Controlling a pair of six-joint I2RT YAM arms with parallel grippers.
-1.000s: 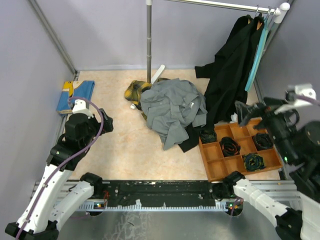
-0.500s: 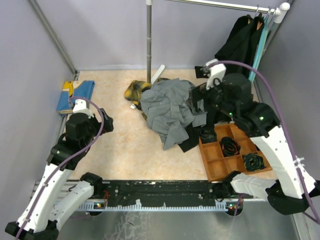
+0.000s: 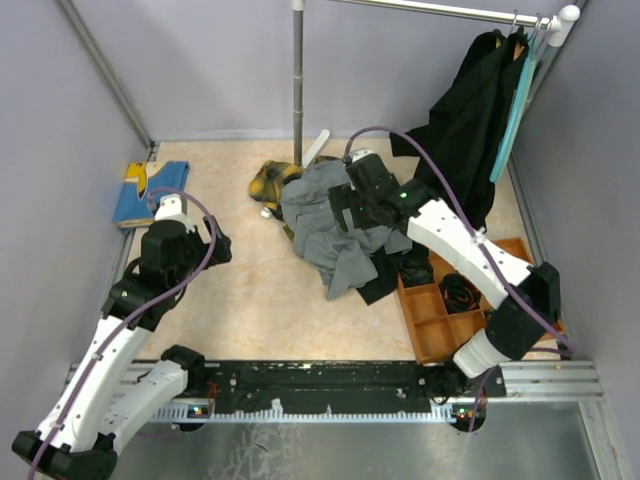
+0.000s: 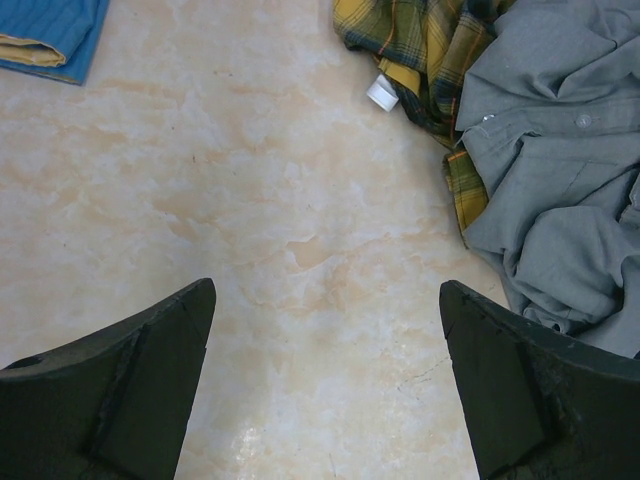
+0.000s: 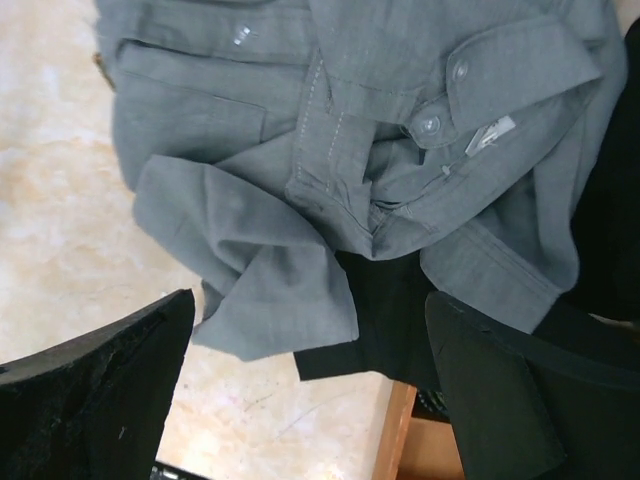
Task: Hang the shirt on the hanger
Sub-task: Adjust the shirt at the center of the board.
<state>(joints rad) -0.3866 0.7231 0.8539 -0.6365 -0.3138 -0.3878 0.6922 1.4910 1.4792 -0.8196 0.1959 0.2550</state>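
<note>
The grey shirt (image 3: pixel 345 235) lies crumpled on the table's middle, its collar and buttons (image 5: pixel 430 120) facing up. My right gripper (image 3: pixel 340 215) hovers open well above it, its jaws around nothing. My left gripper (image 3: pixel 205 250) is open over bare tabletop (image 4: pixel 325 300), left of the shirt (image 4: pixel 560 200). A teal hanger (image 3: pixel 515 110) hangs edge-on from the rail at the back right. I cannot tell whether its bar is wavy.
A black garment (image 3: pixel 460 130) hangs from the rail beside the teal hanger. An orange tray (image 3: pixel 425 330) of black cable coils sits front right. Yellow plaid cloth (image 3: pixel 268 180) lies by the upright pole (image 3: pixel 298 80). A folded blue cloth (image 3: pixel 150 190) lies far left.
My right arm has swung from the right side, across the tray, to above the grey shirt. My left arm has shifted only slightly. Both grippers stayed open.
</note>
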